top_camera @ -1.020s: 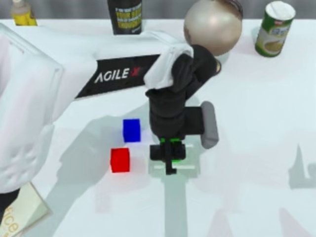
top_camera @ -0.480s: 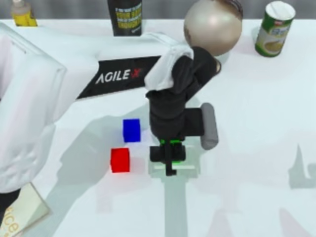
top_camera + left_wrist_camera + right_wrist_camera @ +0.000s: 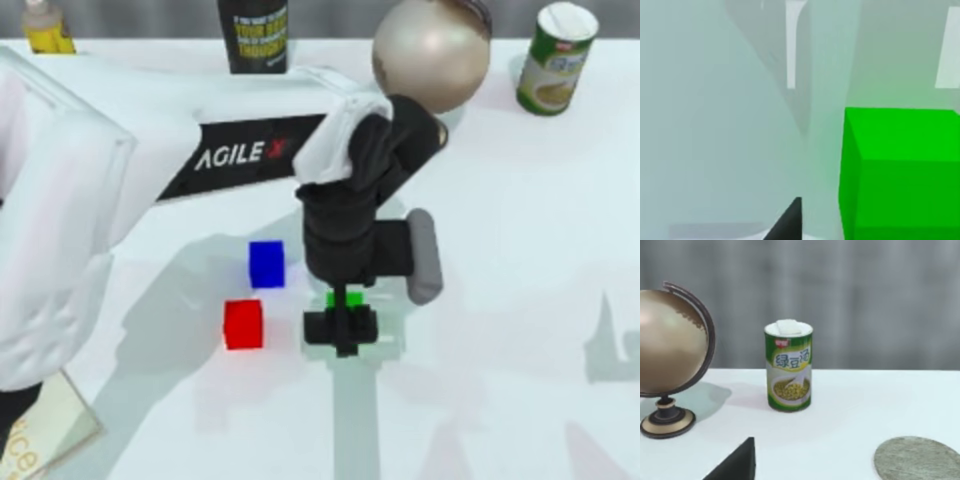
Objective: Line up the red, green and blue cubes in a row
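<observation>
The green cube (image 3: 343, 298) sits on the white table, just behind my left gripper (image 3: 342, 335), which hangs over its front side. In the left wrist view the green cube (image 3: 900, 170) fills one side. A single dark fingertip (image 3: 790, 220) stands apart from it with bare table between, so the jaws are open and hold nothing. The blue cube (image 3: 266, 264) lies to the left of the green one. The red cube (image 3: 243, 324) is in front of the blue one. My right arm is parked outside the top view; only one dark fingertip (image 3: 742, 462) of it shows.
A golden globe (image 3: 430, 55) stands at the back, just behind the left arm's elbow. A green can (image 3: 556, 58) is at the back right, and a black bottle (image 3: 253, 32) and a yellow bottle (image 3: 45, 28) at the back left. A round grey mat (image 3: 917, 460) lies near the right gripper.
My left gripper has shifted a little toward the table's front, uncovering more of the green cube, which stays where it was. The red and blue cubes have not moved.
</observation>
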`<state>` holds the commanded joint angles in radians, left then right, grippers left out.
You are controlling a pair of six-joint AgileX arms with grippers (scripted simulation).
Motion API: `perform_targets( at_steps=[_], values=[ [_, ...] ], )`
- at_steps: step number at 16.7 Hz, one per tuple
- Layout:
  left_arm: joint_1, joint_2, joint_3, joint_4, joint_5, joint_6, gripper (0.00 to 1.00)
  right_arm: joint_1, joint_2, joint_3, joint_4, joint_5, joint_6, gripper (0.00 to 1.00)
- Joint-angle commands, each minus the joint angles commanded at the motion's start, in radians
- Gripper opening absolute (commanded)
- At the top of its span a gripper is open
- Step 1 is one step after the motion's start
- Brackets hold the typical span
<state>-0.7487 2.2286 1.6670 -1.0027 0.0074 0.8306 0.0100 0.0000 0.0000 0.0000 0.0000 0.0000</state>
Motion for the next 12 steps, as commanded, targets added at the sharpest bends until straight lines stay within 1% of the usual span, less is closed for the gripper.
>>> perform_targets(
  at_steps=[1,10,12],
  values=[
    [0.000,0.000,0.000,0.000,0.000,0.000,1.00,0.000,0.000,0.000,0.000,0.000,0.000,1.00],
    [0.002,-0.001,0.004,-0.004,0.000,0.001,1.00,0.000,0.000,0.000,0.000,0.000,0.000,1.00],
    [0.005,-0.009,0.039,-0.041,-0.002,0.001,1.00,0.000,0.000,0.000,0.000,0.000,0.000,1.00]
  ],
)
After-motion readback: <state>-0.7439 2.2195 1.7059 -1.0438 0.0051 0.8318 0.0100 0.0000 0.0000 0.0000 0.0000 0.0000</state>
